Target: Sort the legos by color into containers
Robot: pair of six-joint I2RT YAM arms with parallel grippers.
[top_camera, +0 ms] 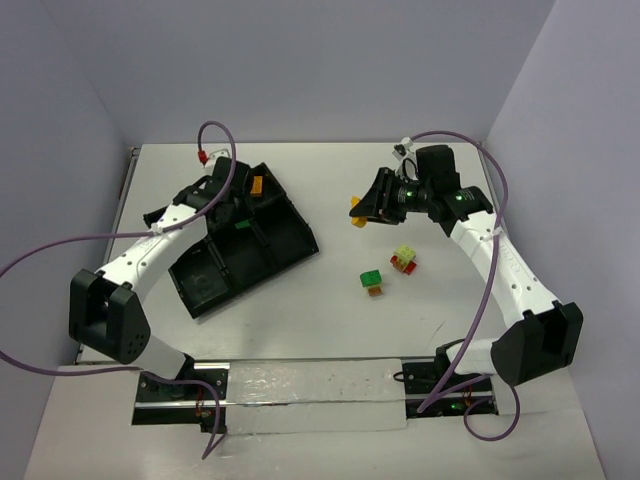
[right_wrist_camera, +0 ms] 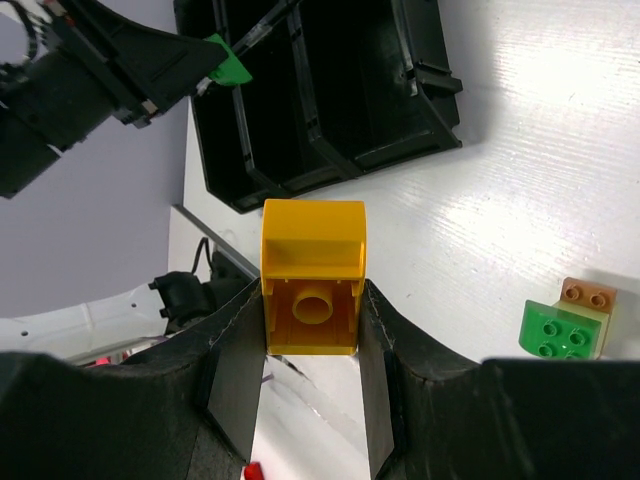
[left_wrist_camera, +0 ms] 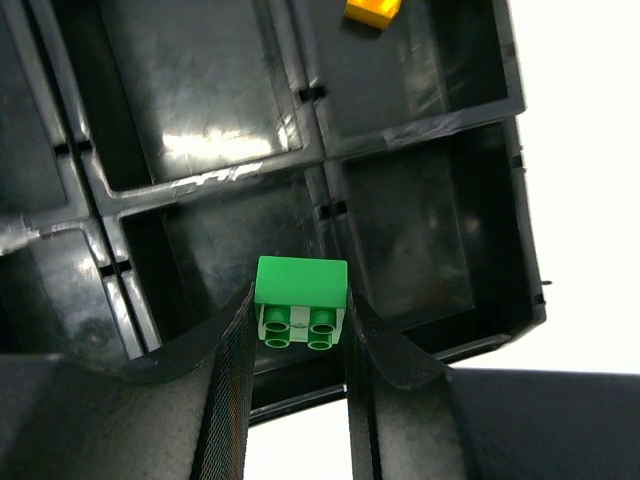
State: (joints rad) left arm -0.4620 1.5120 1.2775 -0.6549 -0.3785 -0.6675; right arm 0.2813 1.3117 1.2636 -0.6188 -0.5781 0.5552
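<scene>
My left gripper (left_wrist_camera: 299, 320) is shut on a green lego (left_wrist_camera: 301, 300) and holds it above the black tray (left_wrist_camera: 520, 170) of compartments; in the top view it hangs over the tray's middle (top_camera: 238, 222). An orange lego (left_wrist_camera: 371, 11) lies in a far compartment, also seen in the top view (top_camera: 256, 185). My right gripper (right_wrist_camera: 312, 310) is shut on an orange-yellow lego (right_wrist_camera: 312, 275), held above the table right of the tray (top_camera: 358, 207). On the table lie a green-and-orange cluster (top_camera: 372, 282) and a yellow-green-and-red cluster (top_camera: 405, 259).
The tray (top_camera: 290, 240) sits tilted at the left of the white table. The green-and-orange cluster also shows in the right wrist view (right_wrist_camera: 565, 325). Purple cables loop from both arms. A strip runs along the near edge (top_camera: 310, 395).
</scene>
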